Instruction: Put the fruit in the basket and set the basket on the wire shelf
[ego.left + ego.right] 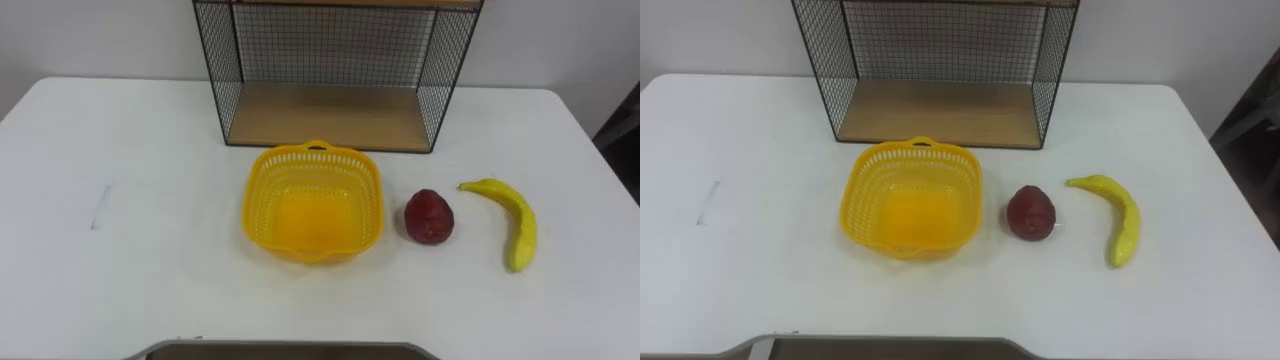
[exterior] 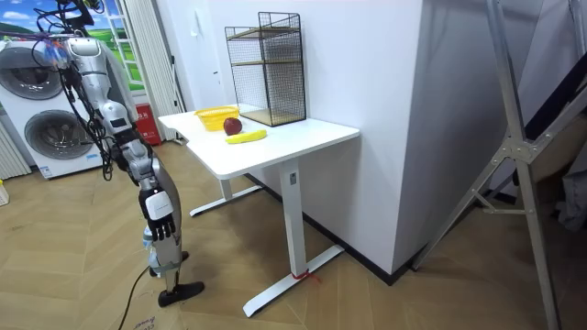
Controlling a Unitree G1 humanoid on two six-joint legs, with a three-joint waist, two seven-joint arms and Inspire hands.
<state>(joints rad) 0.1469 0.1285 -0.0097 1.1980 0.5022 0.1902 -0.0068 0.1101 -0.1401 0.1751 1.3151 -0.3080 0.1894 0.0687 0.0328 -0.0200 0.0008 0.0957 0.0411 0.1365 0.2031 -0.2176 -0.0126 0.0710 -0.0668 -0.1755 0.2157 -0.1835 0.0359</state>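
So: nothing started | basket (image 1: 262, 190) empty, just before wire shelf (image 1: 320, 118), likely for a short lift | red fruit (image 1: 429, 216), banana (image 1: 521, 225) beside it on table (image 1: 120, 140) | right hand (image 2: 158, 207) hangs low, grip open

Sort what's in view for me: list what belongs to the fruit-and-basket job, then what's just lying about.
Belongs to the job:
yellow basket, empty
red fruit
banana
wire shelf

Just there:
white table, carrying all of the above
washing machines, behind the robot
metal stand, at the room view's right
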